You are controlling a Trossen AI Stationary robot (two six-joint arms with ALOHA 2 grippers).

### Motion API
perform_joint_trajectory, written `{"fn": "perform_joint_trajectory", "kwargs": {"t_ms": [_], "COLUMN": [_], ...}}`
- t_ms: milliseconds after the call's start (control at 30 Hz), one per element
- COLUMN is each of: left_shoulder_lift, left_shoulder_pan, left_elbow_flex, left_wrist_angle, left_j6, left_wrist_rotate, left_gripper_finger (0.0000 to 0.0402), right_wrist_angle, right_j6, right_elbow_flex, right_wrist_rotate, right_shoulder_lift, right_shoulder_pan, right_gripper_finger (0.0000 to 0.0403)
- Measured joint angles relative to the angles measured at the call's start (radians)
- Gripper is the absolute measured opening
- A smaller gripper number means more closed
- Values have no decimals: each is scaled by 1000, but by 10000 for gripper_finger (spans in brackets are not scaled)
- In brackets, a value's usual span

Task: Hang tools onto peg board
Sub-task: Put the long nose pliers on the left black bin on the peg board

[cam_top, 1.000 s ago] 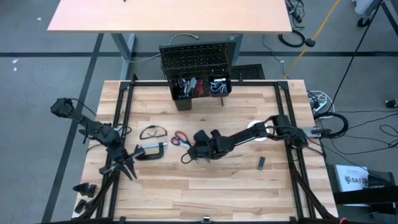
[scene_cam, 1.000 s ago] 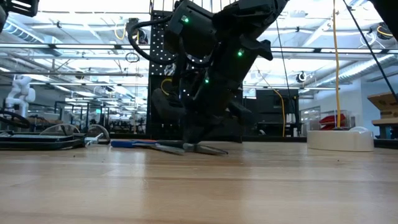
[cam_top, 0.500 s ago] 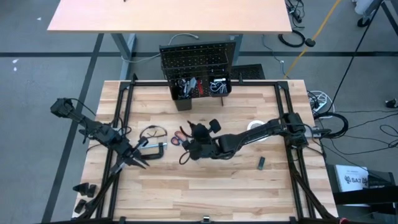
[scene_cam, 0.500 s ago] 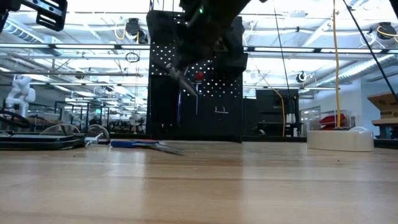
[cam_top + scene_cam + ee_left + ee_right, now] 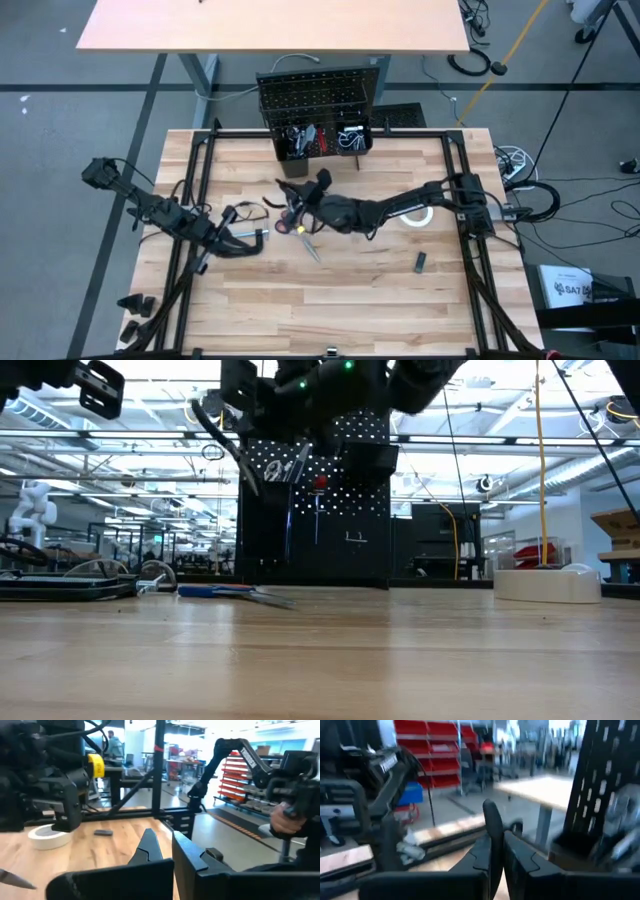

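My right gripper [image 5: 290, 205] hangs over the table's middle, shut on dark pliers [image 5: 222, 440] with curved black handles. The pliers are well above the wood. My left gripper [image 5: 228, 236] is shut and empty, held level above the black C-clamp [image 5: 250, 241] at the left. Red-handled scissors [image 5: 290, 222] lie flat, their blades toward the near edge. Safety glasses [image 5: 248, 211] lie beside them. The peg board [image 5: 320, 98] stands upright at the far edge, with tools in the bins [image 5: 322, 140] at its foot. My right gripper pinches one curved black handle [image 5: 492, 822] of the pliers between its two fingers. The fingers lie level and come from the table's right. The handle stands up past the fingertips. The pliers are lifted clear of the table, and their other end [image 5: 263, 472] slants down beside the gripper.
A white tape roll [image 5: 415, 214] sits partly under my right arm, and a small dark piece [image 5: 421, 262] lies near the right rail. A black frame [image 5: 200, 160] runs around the tabletop. Bare wood lies along the near edge.
My right gripper has risen from the table with the pliers, moved toward the far edge and the peg board, and tipped from pointing down to level. My left gripper, still shut, has swung its fingers from the near edge round toward the right, over the C-clamp.
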Motion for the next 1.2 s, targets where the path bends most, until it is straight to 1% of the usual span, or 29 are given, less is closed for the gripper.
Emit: {"fn": "perform_joint_trajectory", "kwargs": {"t_ms": [67,167,233,400,433,567,667,767,833,1033,1200], "left_shoulder_lift": [0,0,0,0,0,0,0,0,0,0,0], "left_shoulder_pan": [0,0,1,1,1,1,1,1,1,1,1], "left_elbow_flex": [0,0,0,0,0,0,0,0,0,0,0], "left_wrist_angle": [-1,-1,2,13,15,15,15,15,15,12,12], "left_j6": [0,14,30,33,33,33,41,60,60,59,59], "left_wrist_rotate": [-11,-12,-13,-26,-26,-59,-89,-92,-93,-93,-97], "left_gripper_finger": [0,0,0,0,0,0,0,0,0,0,0], "right_wrist_angle": [112,255,320,405,440,465,543,619,645,646,624], "right_j6": [-131,-313,-365,-351,-339,-279,-304,-324,-327,-327,-360], "right_elbow_flex": [-13,-13,-13,-13,-12,-12,-12,-12,-12,-2,93], "right_wrist_rotate": [-20,-20,-20,-75,-95,-188,-230,-245,-243,-177,-126], "right_shoulder_lift": [0,-1,-1,3,13,42,65,81,81,82,137], "right_shoulder_pan": [-13,-31,-48,-115,-129,-175,-194,-202,-208,-230,-231], "right_gripper_finger": [16,16,16,16,16,16,16,16,16,16,16]}}
